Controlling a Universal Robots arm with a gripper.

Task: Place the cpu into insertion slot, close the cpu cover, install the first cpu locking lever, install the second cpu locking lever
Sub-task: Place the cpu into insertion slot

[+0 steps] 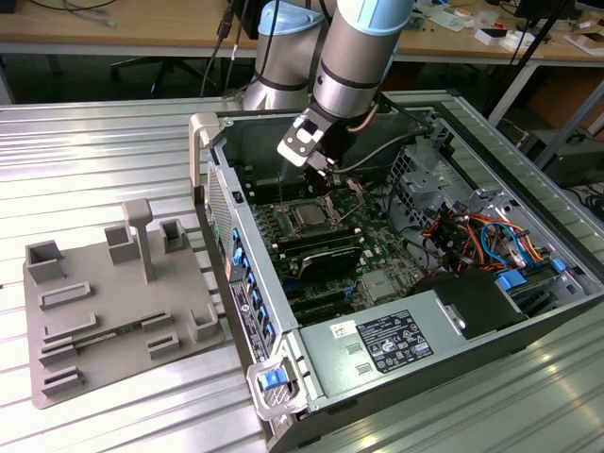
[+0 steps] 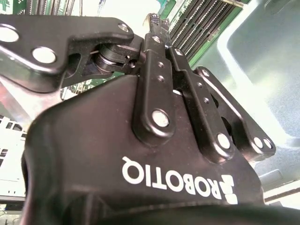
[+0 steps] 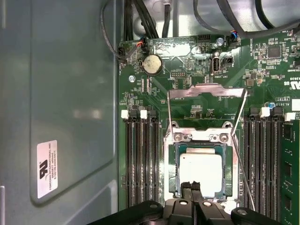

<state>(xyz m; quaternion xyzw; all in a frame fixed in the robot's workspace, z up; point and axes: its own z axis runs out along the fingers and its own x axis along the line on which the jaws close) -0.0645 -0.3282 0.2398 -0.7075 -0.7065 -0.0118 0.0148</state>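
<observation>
- The gripper [image 1: 324, 181] hangs inside the open computer case [image 1: 247, 283], just above centre in the exterior view, pointing down at the motherboard [image 3: 154, 93]
- Pincer state: clenched. In both wrist views the fingertips [image 3: 191, 187] lie together, and nothing can be seen held between them
- The cpu [image 3: 200, 168] lies flat in its socket with the dull grey top facing up. In the exterior view it sits at the centre of the frame, immediately below the gripper and slightly towards the exterior view's left
- Key relation: in the first wrist view the gripper's tips overlap the nearest edge of the cpu, so the chip lies directly ahead of them. I cannot tell whether they touch the socket or hover just above it
- The cpu cover [image 3: 201, 137] appears to be open, with its silvery frame swung up clear of the chip and its hinge end on the side away from the fingertips
- The locking levers [image 3: 239, 117] are thin wires, one along each side of the socket and running the same way as the memory slots [image 3: 140, 159]. In my judgement they are not yet latched, but that is not certain
- A grey fixture tray [image 1: 113, 311] sits on the table well apart, towards the exterior view's left
</observation>
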